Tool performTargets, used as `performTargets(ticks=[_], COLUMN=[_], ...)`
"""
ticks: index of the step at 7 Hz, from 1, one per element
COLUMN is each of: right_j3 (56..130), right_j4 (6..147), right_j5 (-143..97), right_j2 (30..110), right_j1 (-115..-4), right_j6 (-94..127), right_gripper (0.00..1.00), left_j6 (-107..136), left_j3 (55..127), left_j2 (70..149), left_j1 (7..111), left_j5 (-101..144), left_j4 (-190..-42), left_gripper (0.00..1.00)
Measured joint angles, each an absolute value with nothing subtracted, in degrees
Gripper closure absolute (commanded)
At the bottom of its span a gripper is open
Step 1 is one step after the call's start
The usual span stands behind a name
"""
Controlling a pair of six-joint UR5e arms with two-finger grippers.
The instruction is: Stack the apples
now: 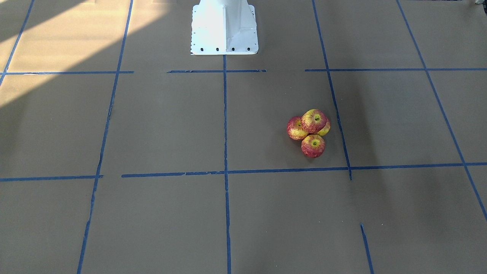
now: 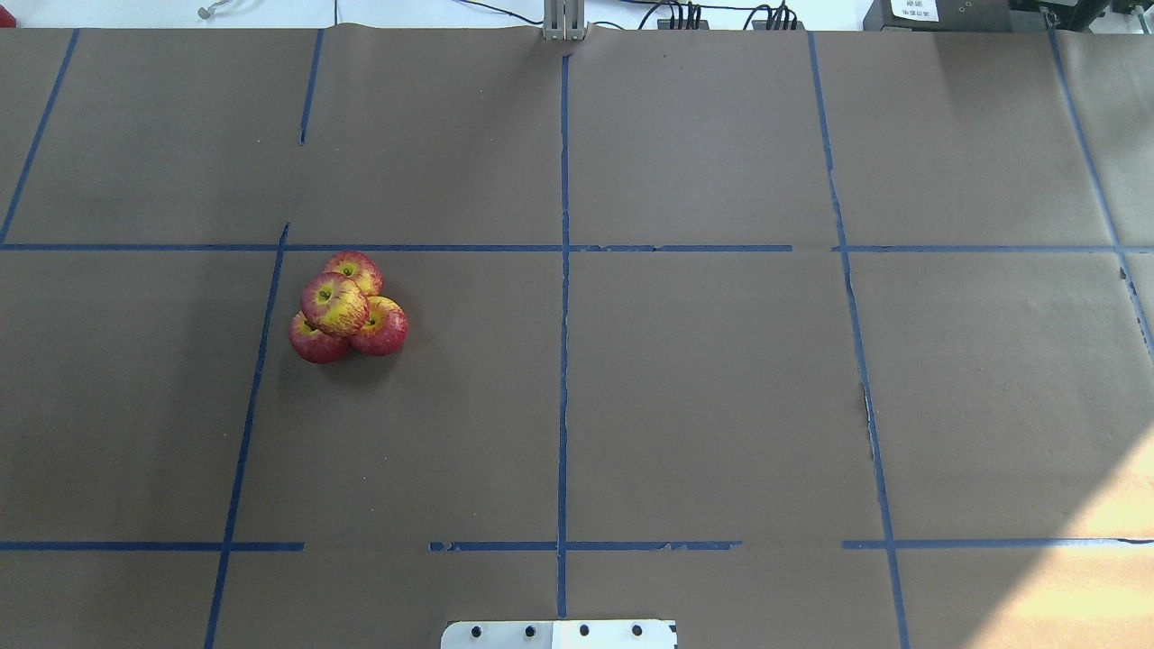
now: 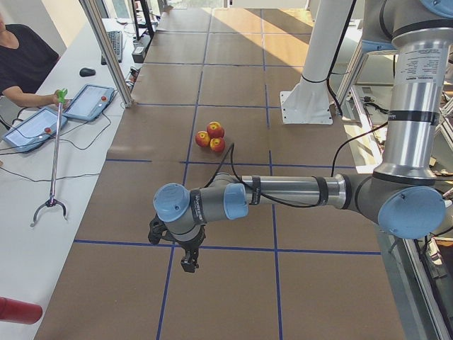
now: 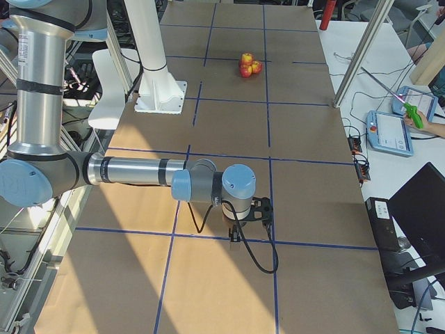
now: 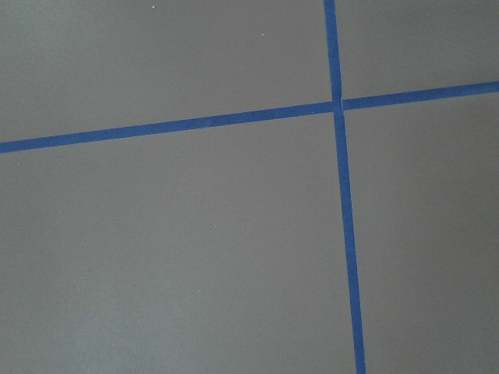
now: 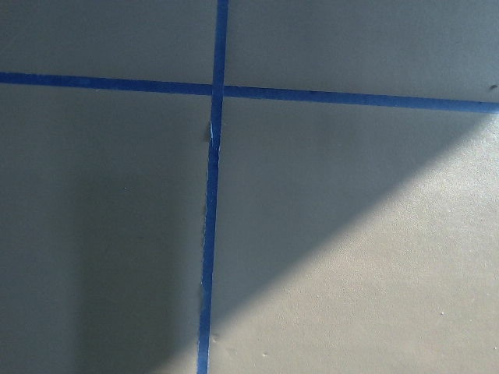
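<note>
Bench (image 2: 703,406), brown paper gridded with blue tape (image 2: 564,361); left gripper (image 3: 187,263) and right gripper (image 4: 236,236), each hanging above bare bench, well apart from the fruit, fingers wide open; apples (image 2: 347,308), four, on robot's left half: three touching, fourth resting atop them.

1. No word, number or brand can be read for certain in any view.
2. A white label (image 2: 915,9) sits on a dark box (image 2: 938,16) just beyond the far right corner of the desk (image 2: 721,406). It carries lines of dark print, too small to read.
3. The upright silver tube of the left arm (image 3: 423,60), at the desk's near edge, bears a strip of small dark lettering, too blurred to read.
4. The right arm (image 4: 26,45) bears the same kind of strip, also unreadable.
5. The tablet screens (image 3: 92,101) past the desk's far edge show red round marks. Any writing on them is too small to tell.
</note>
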State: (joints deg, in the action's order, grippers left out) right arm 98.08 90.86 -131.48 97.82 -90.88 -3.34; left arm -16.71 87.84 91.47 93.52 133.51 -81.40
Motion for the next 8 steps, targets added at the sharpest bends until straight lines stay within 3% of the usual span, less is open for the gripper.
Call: performTargets(ticks=[8], right_j3=[98.09], right_j4=[90.82], right_j5=[-131.48], right_j2=[97.82], right_j1=[-90.88], right_j6=[-3.34], right_gripper=[0.0], left_j6=[-16.4], left_j3=[87.37], left_j2=[89.52], left_j1=[93.87], left_j5=[132.0], left_j4=[-87.16], left_gripper=[0.0])
